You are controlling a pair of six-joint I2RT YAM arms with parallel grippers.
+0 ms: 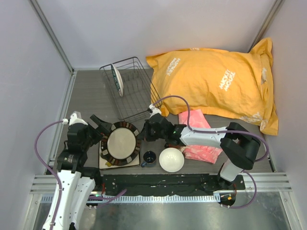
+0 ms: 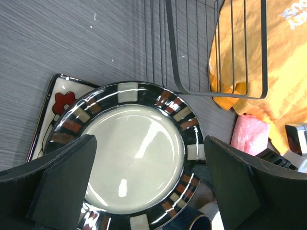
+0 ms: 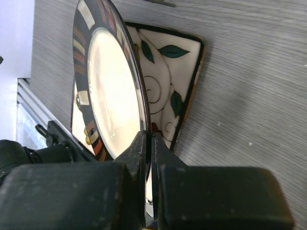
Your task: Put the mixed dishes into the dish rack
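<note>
A white plate with a dark patterned rim (image 1: 121,143) is held above a square dark-edged tray (image 1: 106,162) near the front of the table. My right gripper (image 1: 144,132) is shut on the plate's right rim; the right wrist view shows the plate (image 3: 110,91) pinched between the fingertips, above the tray (image 3: 172,81). My left gripper (image 1: 99,131) stands open at the plate's left side, touching nothing. Its fingers (image 2: 67,177) flank the plate (image 2: 134,153). The dish rack (image 1: 130,91) stands behind, with another plate (image 1: 117,79) on edge inside. A small dark-blue cup (image 1: 149,158) and a white bowl (image 1: 171,159) sit right of the tray.
A big yellow bag (image 1: 216,84) fills the back right, against the rack's right side. A pink cloth (image 1: 196,136) lies under my right arm. Grey walls close in the left, back and right; a metal rail runs along the near edge.
</note>
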